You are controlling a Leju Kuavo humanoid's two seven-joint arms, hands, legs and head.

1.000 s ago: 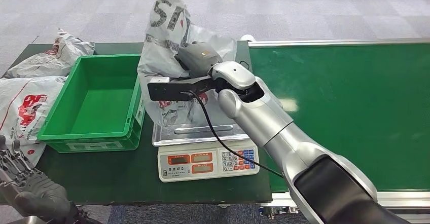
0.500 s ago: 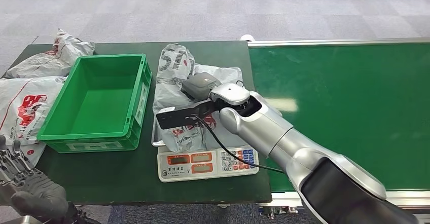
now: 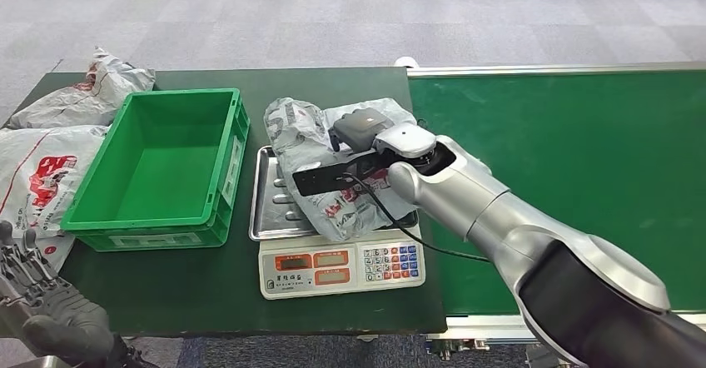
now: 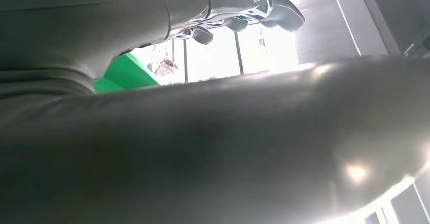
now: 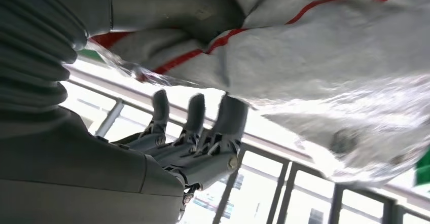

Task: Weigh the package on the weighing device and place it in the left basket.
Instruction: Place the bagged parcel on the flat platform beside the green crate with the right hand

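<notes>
The grey plastic package (image 3: 333, 168) with red print lies on the steel tray (image 3: 270, 210) of the scale (image 3: 341, 266). My right hand (image 3: 360, 128) sits on the package's far top side, with the wrist camera bracket over its middle. In the right wrist view the package (image 5: 329, 46) lies against the thumb, while the fingers (image 5: 195, 127) stretch out straight, a gap away from the bag. The green basket (image 3: 158, 160) stands empty to the left of the scale. My left hand (image 3: 37, 305) hangs low at the table's front left corner, holding nothing, its fingers (image 4: 243, 6) loosely extended.
Two more grey packages (image 3: 42, 168) (image 3: 91, 85) lie on the dark table left of the basket. A green conveyor belt (image 3: 583, 168) with a metal rim runs along the right. The wrist camera's cable trails from my right arm past the scale's keypad.
My right arm has lowered the package from upright above the scale down flat onto the tray, then shifted right. The fingers now stand off the bag. My left hand barely moved.
</notes>
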